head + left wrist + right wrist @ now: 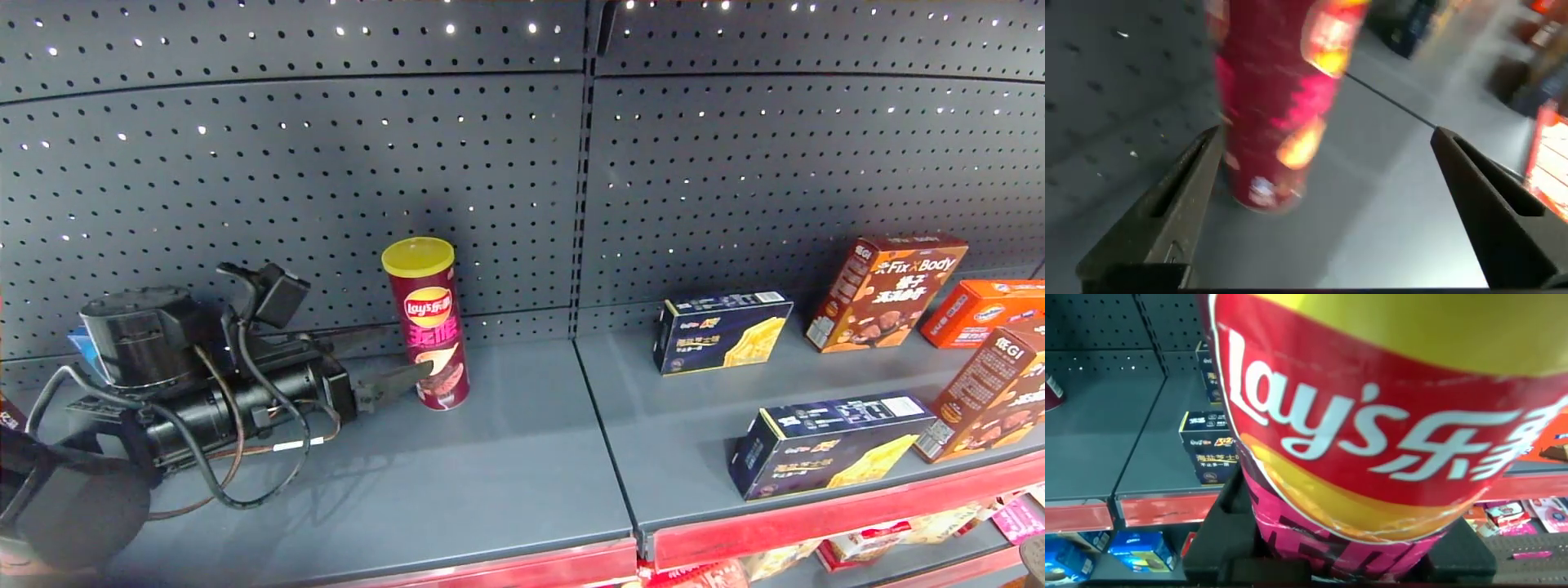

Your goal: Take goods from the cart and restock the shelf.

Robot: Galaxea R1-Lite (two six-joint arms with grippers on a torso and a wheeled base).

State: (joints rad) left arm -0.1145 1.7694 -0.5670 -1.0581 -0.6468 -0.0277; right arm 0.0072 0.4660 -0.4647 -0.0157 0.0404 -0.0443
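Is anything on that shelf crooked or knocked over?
Nothing spilled or toppled; the chip can stands upright. But the front blue box and the brown box beside it sit skewed to the shelf edge.

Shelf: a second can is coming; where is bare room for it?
Bare: the left bay between the can and the seam, and its front strip. Crowded: the right bay's boxes; left gripper open at the can.

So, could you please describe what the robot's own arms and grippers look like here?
The left arm is black, with chunky cylindrical joint housings, a small boxy black camera on top, and looping black and brownish cables, one bearing a white tag. The left gripper has two flat, dark grey fingers tapering to wedges. The right gripper has a black body.
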